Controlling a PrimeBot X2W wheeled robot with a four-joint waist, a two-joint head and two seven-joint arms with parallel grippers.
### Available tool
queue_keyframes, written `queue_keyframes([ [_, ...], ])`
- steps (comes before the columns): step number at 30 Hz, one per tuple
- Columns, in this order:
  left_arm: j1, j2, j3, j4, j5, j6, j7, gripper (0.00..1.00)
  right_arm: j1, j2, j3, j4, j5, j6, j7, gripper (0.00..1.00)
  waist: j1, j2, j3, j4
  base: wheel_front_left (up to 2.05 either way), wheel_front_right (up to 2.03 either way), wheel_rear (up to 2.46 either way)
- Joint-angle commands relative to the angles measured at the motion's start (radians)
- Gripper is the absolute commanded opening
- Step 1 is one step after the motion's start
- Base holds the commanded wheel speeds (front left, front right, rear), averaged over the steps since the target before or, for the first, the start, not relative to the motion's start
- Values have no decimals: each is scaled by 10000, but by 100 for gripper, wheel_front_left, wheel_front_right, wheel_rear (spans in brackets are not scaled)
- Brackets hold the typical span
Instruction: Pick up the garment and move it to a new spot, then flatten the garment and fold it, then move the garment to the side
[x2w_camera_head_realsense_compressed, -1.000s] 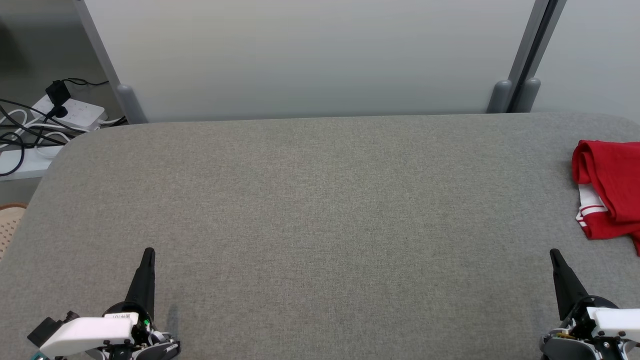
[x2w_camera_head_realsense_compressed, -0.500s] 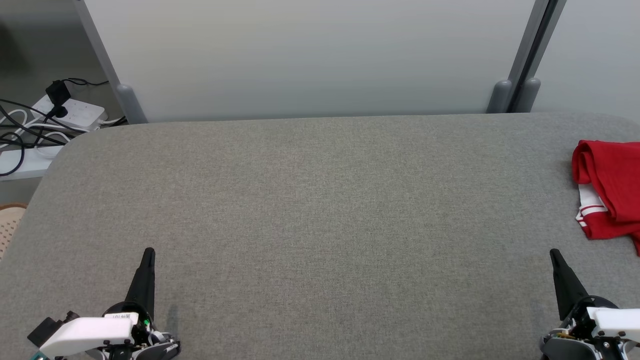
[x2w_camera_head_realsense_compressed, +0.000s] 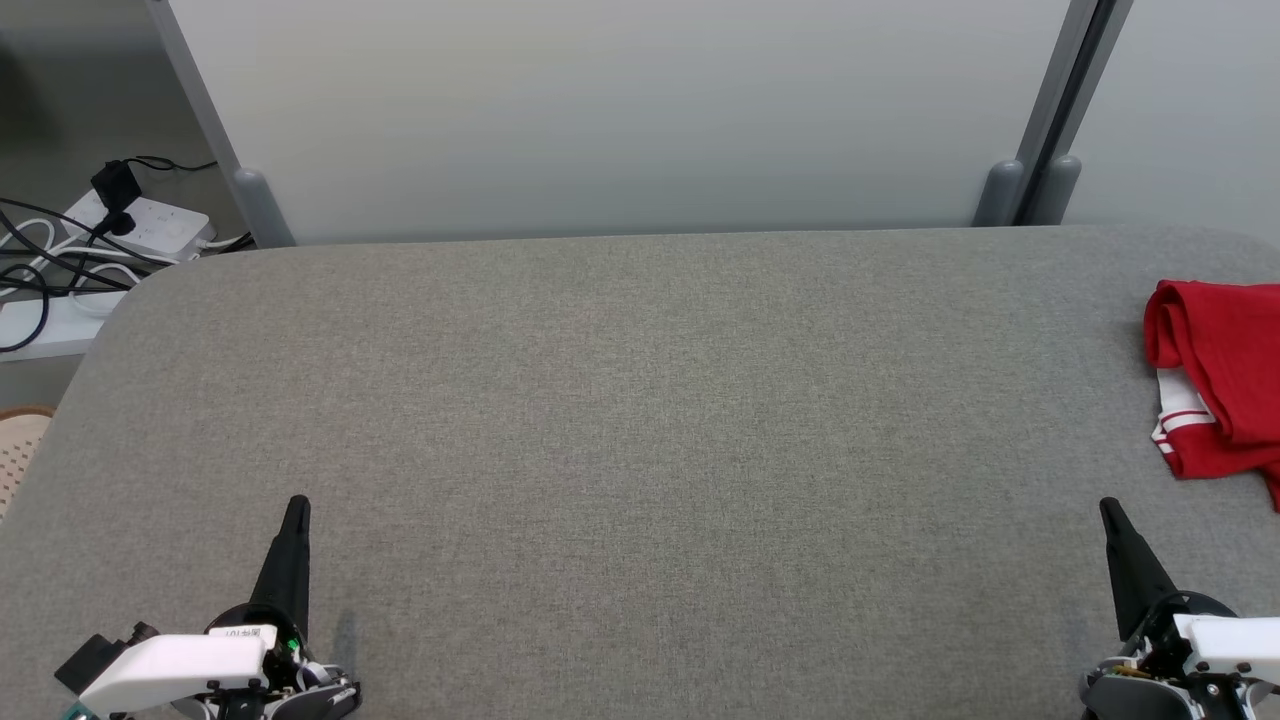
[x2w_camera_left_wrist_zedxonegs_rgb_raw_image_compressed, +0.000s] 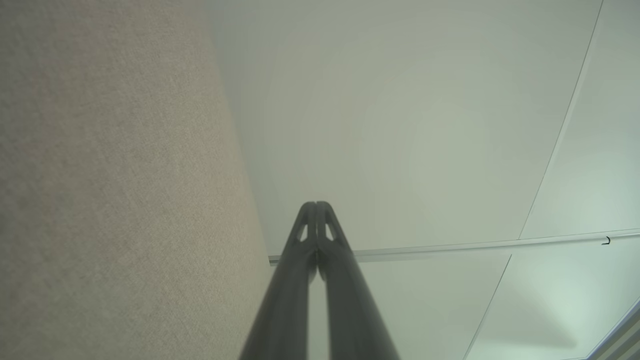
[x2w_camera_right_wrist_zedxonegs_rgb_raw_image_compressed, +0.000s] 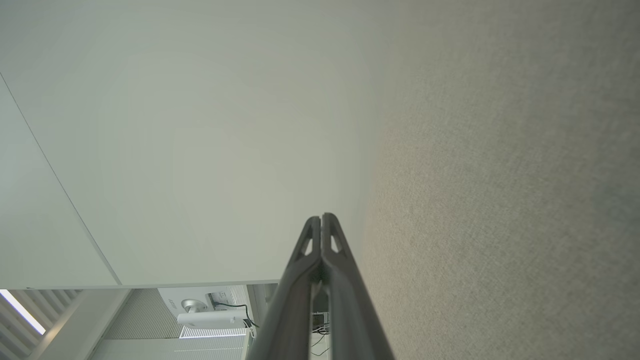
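Head view, garment: the red garment (x2w_camera_head_realsense_compressed: 1225, 390) with white stripes lay bunched at the far right edge of the grey table (x2w_camera_head_realsense_compressed: 640, 400), cut off by the frame, so I could not tell how much lay beyond
Head view, left gripper: the left gripper (x2w_camera_head_realsense_compressed: 297, 510) sat at the near left, clenched on nothing, well apart from the garment
Head view, right gripper: the right gripper (x2w_camera_head_realsense_compressed: 1108, 508) sat at the near right, also clenched and empty, nearer the garment but not touching it
Head view, stage: I judged the heap fitted either a garment waiting to be fetched or one already set aside; it looked loosely doubled, and I could not settle which
Head view, edge risk: lying so near the edge, the garment could slide off if anything dragged it outward, and a pinch on one layer alone could let the rest trail open
Head view, clutter: a power strip (x2w_camera_head_realsense_compressed: 140, 222) and cables (x2w_camera_head_realsense_compressed: 40, 270) lay beyond the table's left corner, where a wide swing of the left arm could snag
Left wrist view: its fingers (x2w_camera_left_wrist_zedxonegs_rgb_raw_image_compressed: 292, 280) met tip to tip, with the table on one side and a pale panel (x2w_camera_left_wrist_zedxonegs_rgb_raw_image_compressed: 400, 125) ahead, which I judged poor guidance for any reach
Right wrist view: its fingers (x2w_camera_right_wrist_zedxonegs_rgb_raw_image_compressed: 295, 290) pressed together likewise beside the table, so a misjudged approach to the garment was my worry here
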Motion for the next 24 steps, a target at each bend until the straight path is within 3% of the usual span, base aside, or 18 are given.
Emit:
queue_keyframes([
  [1, -538, 79, 323, -226, -37, -75, 62, 0, -449, -104, 151, -270, 53, 44, 77, 0, 0, 0, 0, 0, 0, 0, 0],
  [24, -537, 79, 322, -227, -37, -75, 62, 0, -449, -104, 152, -271, 53, 44, 76, 0, 0, 0, 0, 0, 0, 0, 0],
])
